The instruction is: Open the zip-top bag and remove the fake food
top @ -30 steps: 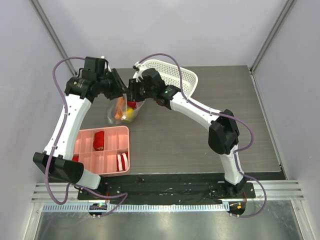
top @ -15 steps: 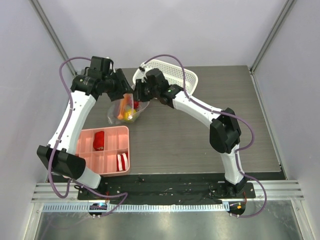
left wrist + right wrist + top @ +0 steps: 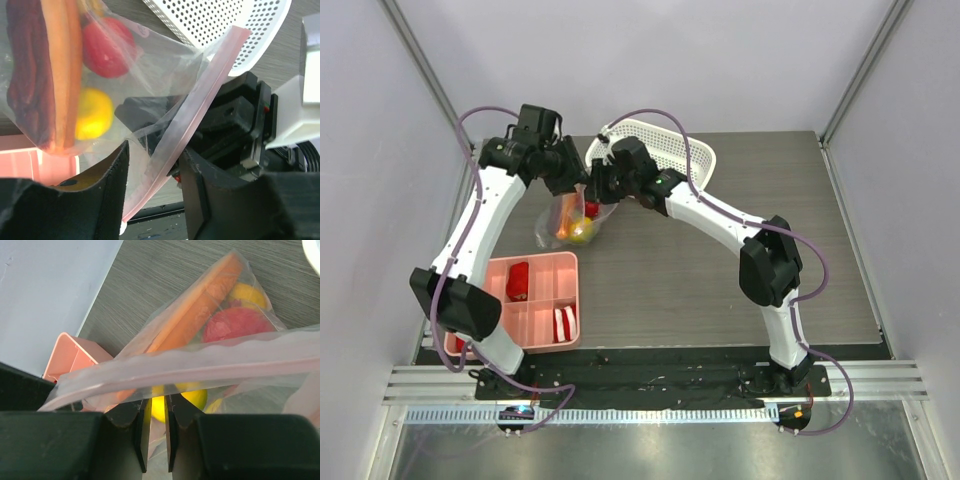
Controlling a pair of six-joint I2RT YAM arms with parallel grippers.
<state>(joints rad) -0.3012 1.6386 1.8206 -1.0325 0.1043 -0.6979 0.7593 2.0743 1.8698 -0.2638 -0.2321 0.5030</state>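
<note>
Two-armed, flanking the clear, crinkly, thin plastic zip-top bag point(image 3: 568, 215) over the dark wood-grain table point(image 3: 720, 280), toward 11 o'clock. Pinching the bag's film between the almost touching fingers of the right gripper point(image 3: 156, 402). Standing open with the jaws of the left gripper point(image 3: 156, 150), the pink zip strip point(image 3: 200, 105) crossing the gap unclamped. Carrying inside the small plastic fake food point(image 3: 105, 47): red round fruit, yellow fruits, orange-brown wedge. Hanging at 8 o'clock of the white perforated plastic basket point(image 3: 705, 155), 12 o'clock of the pink compartmented tray point(image 3: 505, 325).

No legible text, label, brand, number or sign on anything in view.
</note>
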